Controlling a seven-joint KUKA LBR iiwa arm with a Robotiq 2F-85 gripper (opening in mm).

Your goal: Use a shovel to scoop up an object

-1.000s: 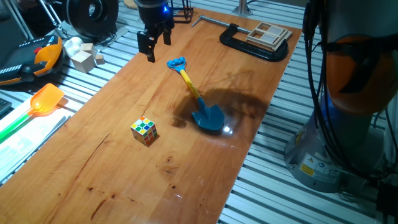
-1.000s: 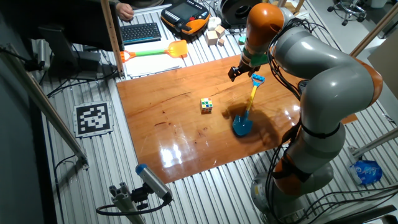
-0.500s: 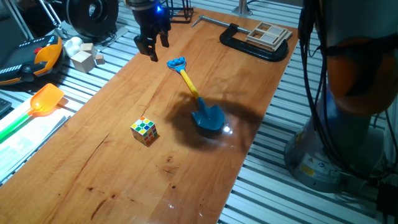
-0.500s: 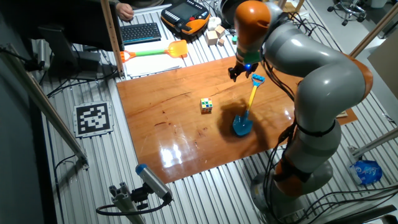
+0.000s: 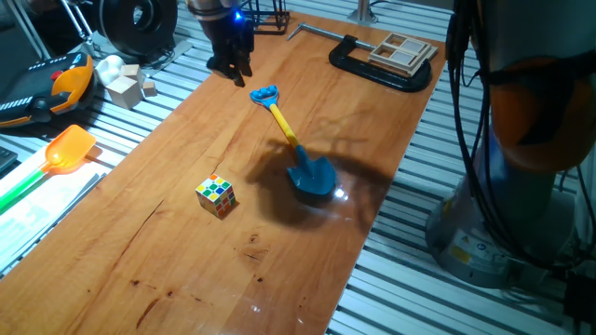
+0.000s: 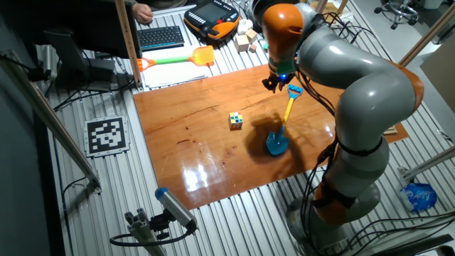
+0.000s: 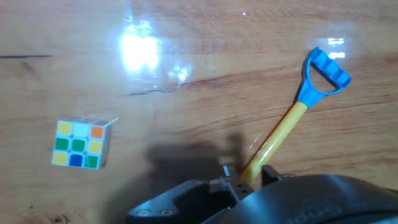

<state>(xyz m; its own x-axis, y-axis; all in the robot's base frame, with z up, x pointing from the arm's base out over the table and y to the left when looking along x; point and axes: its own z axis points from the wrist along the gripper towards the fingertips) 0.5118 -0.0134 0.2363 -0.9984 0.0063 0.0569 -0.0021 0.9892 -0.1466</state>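
One tool [image 5: 231, 67]: clenched on nothing, above the counter's [image 5: 186, 251] far edge
Shovel [image 5: 291, 141]: mid-counter, untouched
Cube [image 5: 215, 195]: beside the shovel, apart

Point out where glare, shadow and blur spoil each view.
Hand view: white glare patch on the table, soft focus, dark shadow near the shovel. One fixed view: broad arm shadow and a small glint around the blade. The other fixed view: glossy reflections along the near table edge.
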